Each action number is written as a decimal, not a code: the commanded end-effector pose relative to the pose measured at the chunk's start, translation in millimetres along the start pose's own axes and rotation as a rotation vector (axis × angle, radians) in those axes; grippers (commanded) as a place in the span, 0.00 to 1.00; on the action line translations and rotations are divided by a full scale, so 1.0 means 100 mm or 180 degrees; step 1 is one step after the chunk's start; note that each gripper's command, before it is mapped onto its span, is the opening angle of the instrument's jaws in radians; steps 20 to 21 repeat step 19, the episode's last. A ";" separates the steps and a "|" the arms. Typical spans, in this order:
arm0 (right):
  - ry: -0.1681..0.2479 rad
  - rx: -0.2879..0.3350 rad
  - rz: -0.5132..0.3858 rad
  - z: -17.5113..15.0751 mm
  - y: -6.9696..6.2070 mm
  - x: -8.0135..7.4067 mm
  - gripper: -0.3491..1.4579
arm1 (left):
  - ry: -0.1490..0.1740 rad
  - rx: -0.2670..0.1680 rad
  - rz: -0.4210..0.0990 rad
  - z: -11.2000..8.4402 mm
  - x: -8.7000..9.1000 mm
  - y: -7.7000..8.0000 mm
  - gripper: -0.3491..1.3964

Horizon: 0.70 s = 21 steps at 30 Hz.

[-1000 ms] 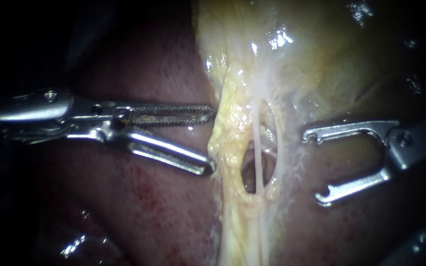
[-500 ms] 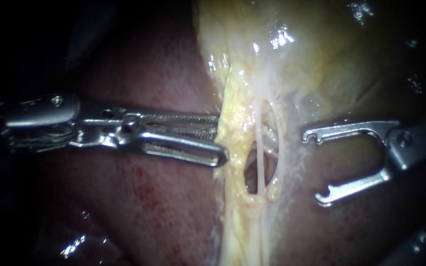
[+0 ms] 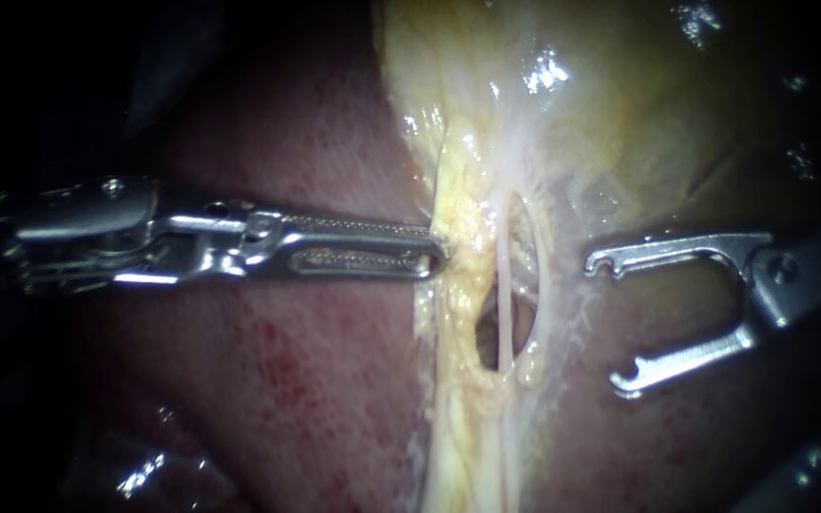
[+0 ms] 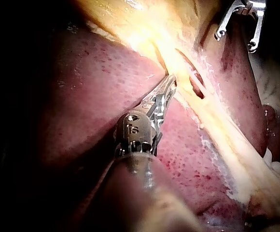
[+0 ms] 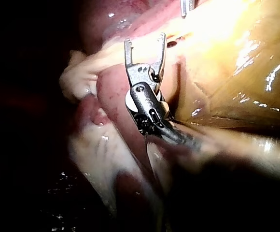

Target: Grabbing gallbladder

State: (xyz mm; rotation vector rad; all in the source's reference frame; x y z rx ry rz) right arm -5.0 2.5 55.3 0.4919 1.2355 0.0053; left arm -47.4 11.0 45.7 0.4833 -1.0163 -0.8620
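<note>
Left instrument (image 3: 434, 253), mid-left of frame: jaws, wide apart a second earlier, had closed onto the yellow lower edge of the gallbladder (image 3: 620, 114), which filled upper centre-right. Grab judged made but shallow, tips only. Right instrument (image 3: 608, 325), mid-right, unmoved, jaws apart, holding nothing.

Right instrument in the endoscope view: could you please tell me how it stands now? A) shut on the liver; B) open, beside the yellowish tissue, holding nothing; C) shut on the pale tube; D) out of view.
B: the right instrument shows a wide gap at its tip and lies apart from the yellowish tissue, with nothing gripped.
</note>
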 end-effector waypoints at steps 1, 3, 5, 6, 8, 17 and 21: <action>0.0000 0.0000 0.0000 0.000 0.000 0.000 0.49 | 0.0003 0.0008 0.0000 0.000 0.000 0.000 0.00; 0.0000 0.0000 0.0000 0.000 0.000 0.000 0.49 | 0.0002 0.0007 -0.0001 0.000 0.000 0.000 0.00; 0.0000 0.0000 -0.0001 0.000 0.000 0.000 0.49 | 0.0002 0.0007 -0.0001 -0.001 0.000 0.000 0.00; 0.0000 0.0000 -0.0001 0.000 0.000 0.000 0.49 | 0.0010 0.0002 -0.0001 -0.001 0.000 0.000 0.00; 0.0000 0.0001 -0.0001 0.000 0.000 0.000 0.49 | 0.0010 0.0001 -0.0002 -0.002 0.000 -0.001 0.00; 0.0000 0.0002 0.0016 0.000 -0.001 -0.001 0.49 | 0.0022 0.0005 -0.0002 -0.003 0.001 -0.002 0.00; 0.0000 0.0002 0.0015 0.000 -0.001 -0.001 0.49 | 0.0022 0.0004 -0.0002 -0.003 0.001 -0.002 0.00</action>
